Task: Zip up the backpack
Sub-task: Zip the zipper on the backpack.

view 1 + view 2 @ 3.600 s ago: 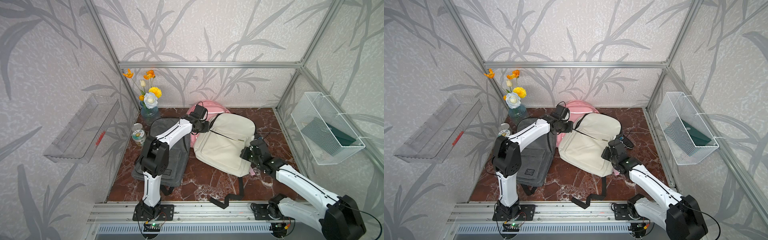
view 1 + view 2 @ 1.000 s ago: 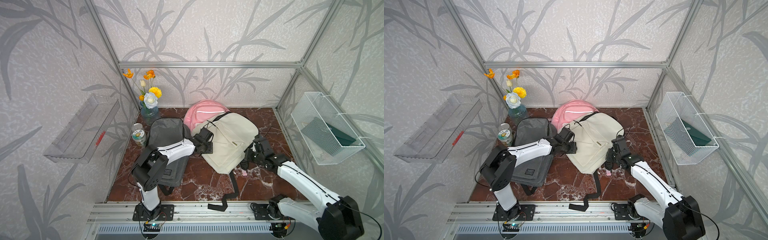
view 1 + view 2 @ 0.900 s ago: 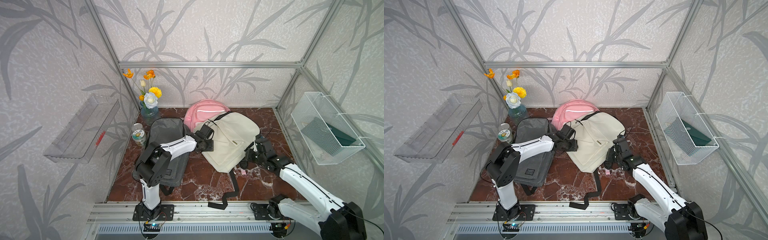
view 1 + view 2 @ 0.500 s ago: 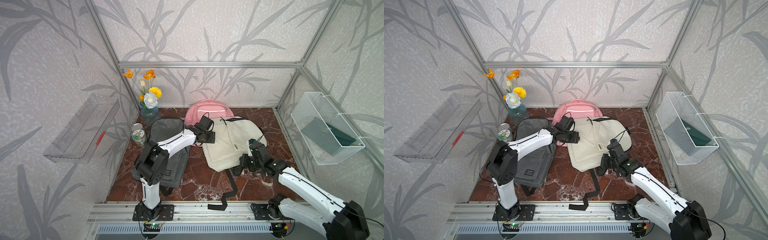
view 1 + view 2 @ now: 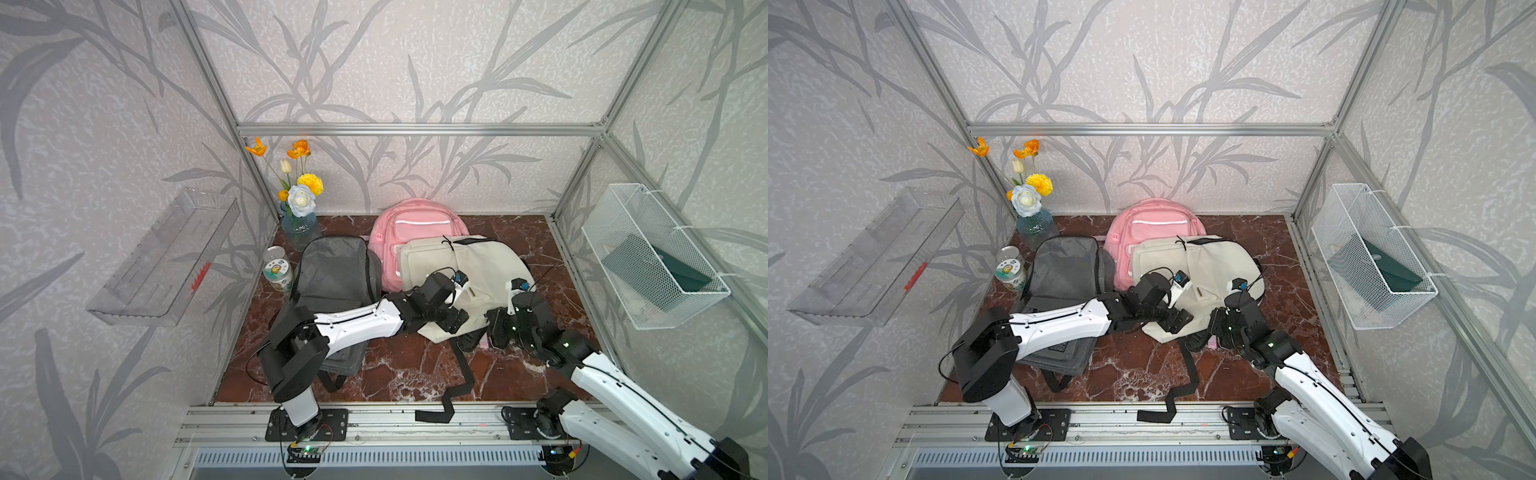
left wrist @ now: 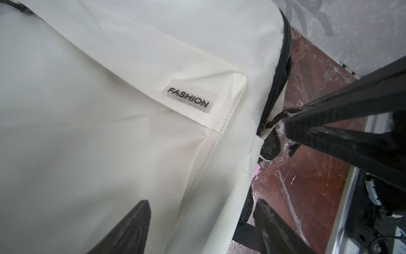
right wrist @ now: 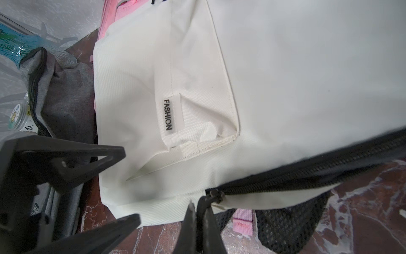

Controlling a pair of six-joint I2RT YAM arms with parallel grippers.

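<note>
The cream backpack (image 5: 478, 266) lies flat in the middle of the marble tabletop (image 5: 399, 365). Its far edge overlaps the pink backpack (image 5: 415, 224), which stands against the far wall, and the grey backpack (image 5: 332, 274) lies just to its left. The left gripper (image 5: 455, 320) sits over the near left corner of the cream bag. In the left wrist view its jaws stand well apart (image 6: 202, 202), with only fabric below them and nothing gripped; whether the fingertips (image 6: 144, 204) press on the cloth is hard to tell. A small "FASHION" label (image 6: 189, 99) shows on the front pocket just beyond them. The right gripper (image 7: 198, 204) is at the bag's near right edge, clenched on the zipper pull (image 7: 214, 194) at the end of the black zipper (image 7: 307, 169). The same pinch shows from the left wrist (image 6: 271, 122). The teeth beside the pull look meshed, though the track blurs farther along. Black mesh padding and a pink tab poke out under the bag's near edge, and a black strap (image 5: 461, 374) trails from there toward the near rail. In the far left corner are a vase of flowers (image 5: 299, 228) and a can (image 5: 278, 274). A clear shelf (image 5: 162, 266) hangs on the left wall and a wire basket (image 5: 648, 266) on the right wall.
</note>
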